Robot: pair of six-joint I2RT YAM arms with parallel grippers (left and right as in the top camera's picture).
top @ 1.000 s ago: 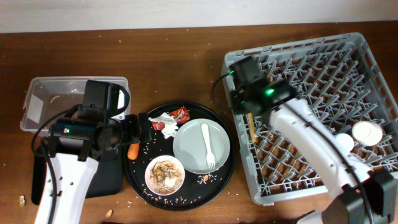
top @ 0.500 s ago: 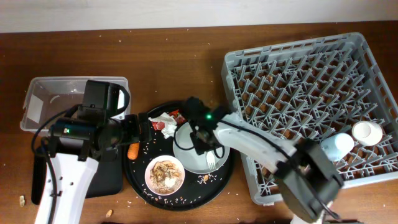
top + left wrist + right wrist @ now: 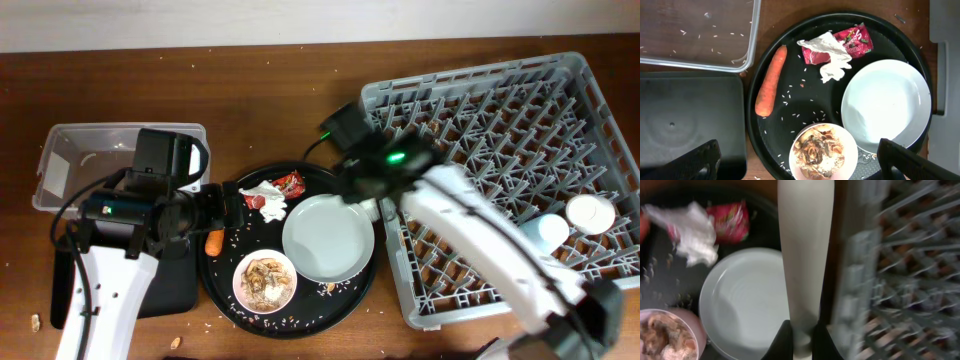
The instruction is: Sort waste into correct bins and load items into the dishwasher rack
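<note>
My right gripper (image 3: 802, 341) is shut on the pale fork (image 3: 805, 245) and holds it above the gap between the pale plate (image 3: 747, 302) and the grey rack (image 3: 500, 120); overhead it (image 3: 366, 196) is at the rack's left edge. My left gripper (image 3: 800, 165) is open and empty over the round tray, near its left edge. The orange carrot (image 3: 771, 80), white tissue (image 3: 827, 55) and red wrapper (image 3: 855, 41) lie on that tray. The clear tub (image 3: 695, 30) and the flat black tray (image 3: 690, 120) are to the left.
The round black tray (image 3: 225, 290) holds the plate (image 3: 327, 237), the bowl (image 3: 265, 279) and scattered rice. A blue cup (image 3: 543, 232) and a whitish cup (image 3: 590, 212) sit in the rack's right side. Crumbs lie on the wooden table.
My right arm swung from the rack to the plate, took the fork and lifted it back toward the rack's left edge. The plate is now bare. The left arm has not moved.
</note>
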